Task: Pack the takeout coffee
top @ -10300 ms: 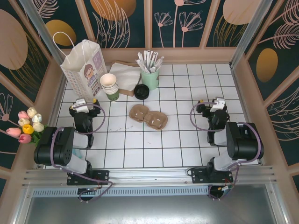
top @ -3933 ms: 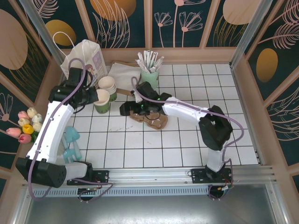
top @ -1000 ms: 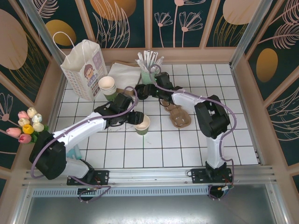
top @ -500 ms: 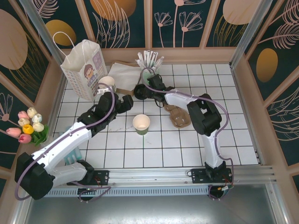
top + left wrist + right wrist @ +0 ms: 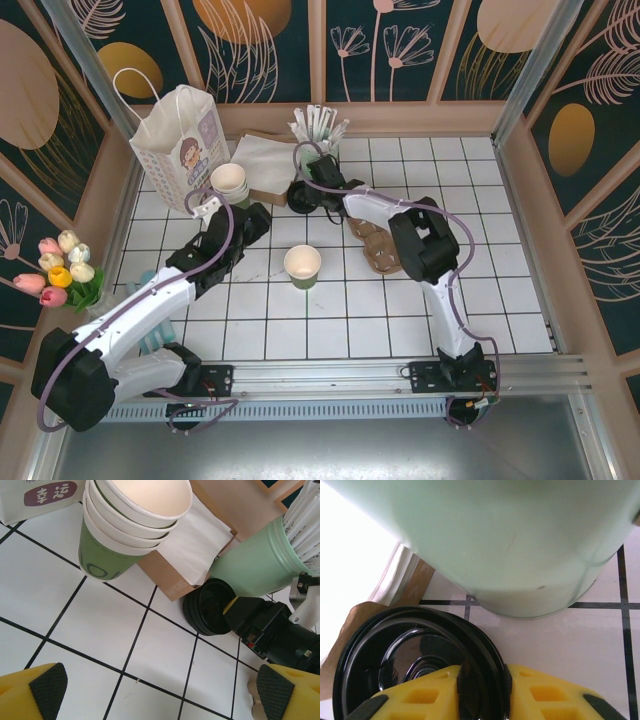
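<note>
Right gripper (image 5: pixel 482 682): we find it closing on the rim of the round black plastic lid (image 5: pixel 405 650), one yellow finger (image 5: pixel 415 695) over the lid's inside, the other outside the rim.
Lid: we list it lying on the white tiled table (image 5: pixel 300 330) near the back, just in front of the mint green holder of white sticks (image 5: pixel 510 545).
Left gripper (image 5: pixel 161 687): we see its black pads (image 5: pixel 47 685) spread wide over bare tiles, grasping nothing; in the overhead view it (image 5: pixel 255 218) sits left of the table's middle.
Ahead of the left gripper: the stack of cream-rimmed paper cups (image 5: pixel 135 525), then a white napkin on brown card (image 5: pixel 195 540), the lid (image 5: pixel 207 607) and the holder (image 5: pixel 250 565).
Green-sided paper cup with a cream rim (image 5: pixel 302 265): we note it upright, mouth up, near the table's middle, apart from both grippers and well apart from the lid (image 5: pixel 300 195).
Right of the cup: a brown pulp cup carrier (image 5: pixel 378 240), lying flat.
Back left: a white paper bag with handles (image 5: pixel 180 150), upright, beside the stack (image 5: pixel 232 185).
</note>
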Available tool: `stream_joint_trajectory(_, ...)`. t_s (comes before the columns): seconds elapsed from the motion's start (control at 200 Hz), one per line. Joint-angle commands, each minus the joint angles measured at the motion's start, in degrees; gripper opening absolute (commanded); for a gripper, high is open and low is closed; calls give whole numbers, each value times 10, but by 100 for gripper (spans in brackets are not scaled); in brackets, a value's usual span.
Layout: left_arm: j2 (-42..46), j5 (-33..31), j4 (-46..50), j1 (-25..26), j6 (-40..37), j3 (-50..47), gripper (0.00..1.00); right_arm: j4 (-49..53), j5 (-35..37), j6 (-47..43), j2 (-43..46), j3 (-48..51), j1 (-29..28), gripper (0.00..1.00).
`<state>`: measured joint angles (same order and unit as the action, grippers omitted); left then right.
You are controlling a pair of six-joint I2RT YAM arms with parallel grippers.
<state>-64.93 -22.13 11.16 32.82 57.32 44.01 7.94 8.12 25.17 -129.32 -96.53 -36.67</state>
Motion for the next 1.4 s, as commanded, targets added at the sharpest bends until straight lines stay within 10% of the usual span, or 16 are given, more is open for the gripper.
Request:
stream_joint_trajectory(0.0,-9,-1,-12,-4,-6,-1,99,17,28,-16,-8,-23,-7,23)
stream_joint_trajectory(1.396,-78,112,-75,-32,-38,20,98,-170,155,-81,150,167,-53,11)
